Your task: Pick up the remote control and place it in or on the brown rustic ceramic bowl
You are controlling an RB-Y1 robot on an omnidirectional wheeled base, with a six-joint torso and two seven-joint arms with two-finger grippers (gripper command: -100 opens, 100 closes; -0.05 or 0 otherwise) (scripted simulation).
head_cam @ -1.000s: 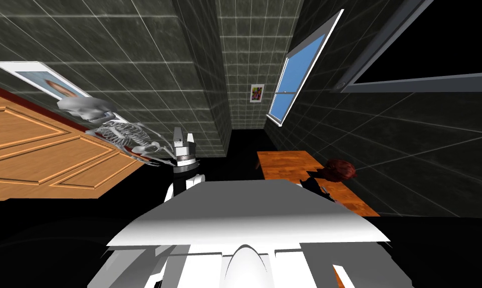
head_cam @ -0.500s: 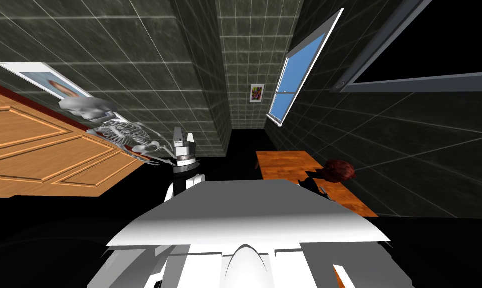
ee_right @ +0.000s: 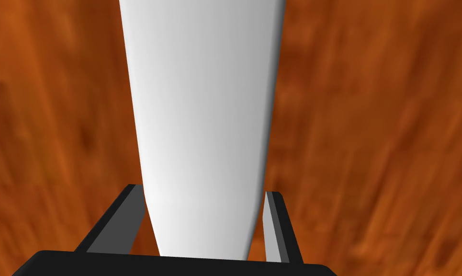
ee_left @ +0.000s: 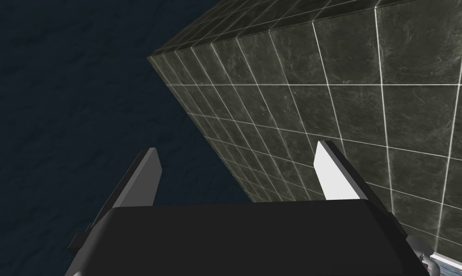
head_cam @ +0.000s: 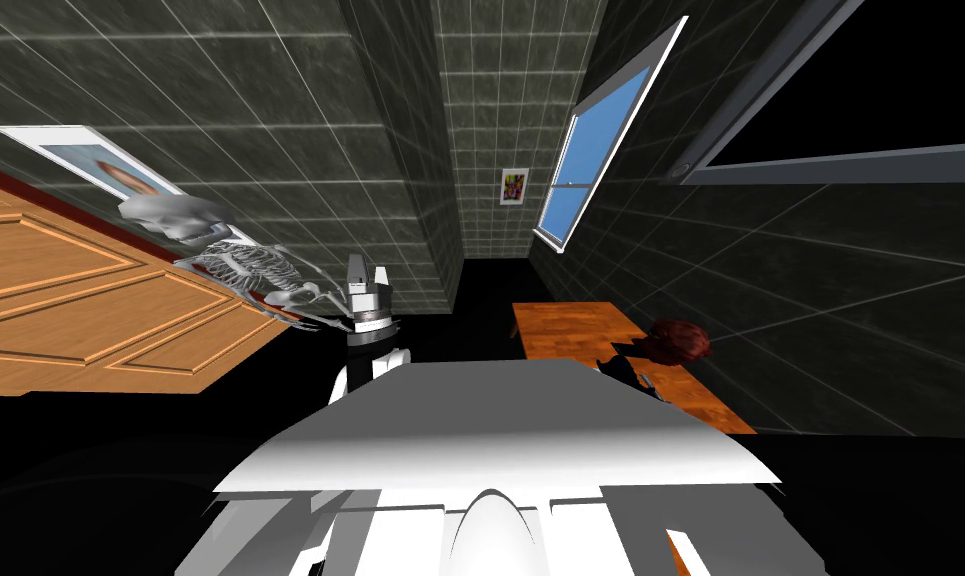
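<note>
Right wrist view: one long, smooth, plain white remote control [ee_right: 201, 96] runs straight out from the right gripper [ee_right: 202, 189]. Its near end sits between the two thin grey fingers [ee_right: 274, 225], and the jaws are clamped on it, one blade pressed to each side. Behind the remote lies streaked orange-brown wood, but I cannot tell whether the remote rests on it or hangs just above it.

Head view shows this wood to be one orange-brown wooden worktop [head_cam: 570, 335] on the robot's right, against the dark tiled wall. One rough, reddish-brown ceramic bowl [head_cam: 682, 340] stands on it by the wall. The right arm shows small and dark just beside the bowl, on the robot's side of it. The remote is apart from the bowl, neither in it nor on it.

The left gripper [head_cam: 363, 268] is raised in front of the robot's left shoulder, well apart from the worktop, its jaws apart and holding nothing.

On the left, one grey skeleton [head_cam: 240, 265] lies against a panelled light-wood surface [head_cam: 70, 300]. Two framed pictures hang on the tiled walls, one large picture [head_cam: 80, 160] by the skeleton and one small picture [head_cam: 514, 187] on the far wall. One blue window [head_cam: 595, 150] is on the right wall.
</note>
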